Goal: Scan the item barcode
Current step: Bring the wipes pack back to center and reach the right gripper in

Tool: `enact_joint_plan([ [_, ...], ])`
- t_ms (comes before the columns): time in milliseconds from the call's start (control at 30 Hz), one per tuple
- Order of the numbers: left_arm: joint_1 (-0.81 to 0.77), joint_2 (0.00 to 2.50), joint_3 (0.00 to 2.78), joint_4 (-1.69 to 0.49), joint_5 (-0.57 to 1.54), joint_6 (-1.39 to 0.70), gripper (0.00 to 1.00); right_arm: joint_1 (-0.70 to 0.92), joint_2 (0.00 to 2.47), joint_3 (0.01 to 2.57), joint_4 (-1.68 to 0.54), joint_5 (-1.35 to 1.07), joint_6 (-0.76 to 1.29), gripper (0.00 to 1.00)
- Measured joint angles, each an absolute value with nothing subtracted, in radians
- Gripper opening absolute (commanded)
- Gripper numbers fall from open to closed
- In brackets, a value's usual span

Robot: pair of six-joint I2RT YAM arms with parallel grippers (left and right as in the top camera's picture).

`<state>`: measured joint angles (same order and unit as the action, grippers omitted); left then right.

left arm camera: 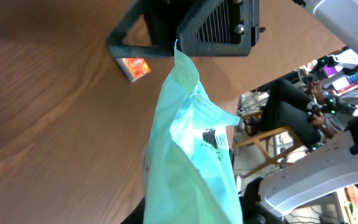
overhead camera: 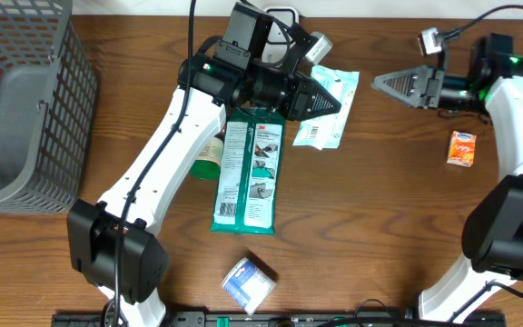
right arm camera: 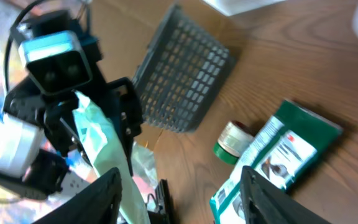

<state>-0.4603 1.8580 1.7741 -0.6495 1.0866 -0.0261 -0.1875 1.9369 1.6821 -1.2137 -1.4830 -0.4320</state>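
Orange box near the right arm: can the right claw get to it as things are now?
Probably yes. The orange box lies alone on bare wood beside the right arm, nothing on it. The right claw is open and empty, though it points away, toward the teal pouch.

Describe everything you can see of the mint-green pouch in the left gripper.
The mint-green pouch is thin, crinkled plastic film, pale green with a black-printed label patch. The shut left gripper pinches it across the middle. The pouch appears lifted off the table, its ends sticking out on either side of the left gripper. Nothing else visibly touches it.
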Motion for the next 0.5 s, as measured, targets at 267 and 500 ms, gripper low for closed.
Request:
enact_joint_plan([
  [267, -0.46, 1.858, 1.774, -0.646, 1.151, -0.026, 0.08, -0.104, 1.937, 1.682, -1.192, -1.52, -0.534, 0.56],
  [500, -0.446, 1.858, 1.774, -0.646, 1.171, -0.026, 0.07, -0.078, 1.916, 1.682, -1.189, -1.522, -0.546, 0.58],
])
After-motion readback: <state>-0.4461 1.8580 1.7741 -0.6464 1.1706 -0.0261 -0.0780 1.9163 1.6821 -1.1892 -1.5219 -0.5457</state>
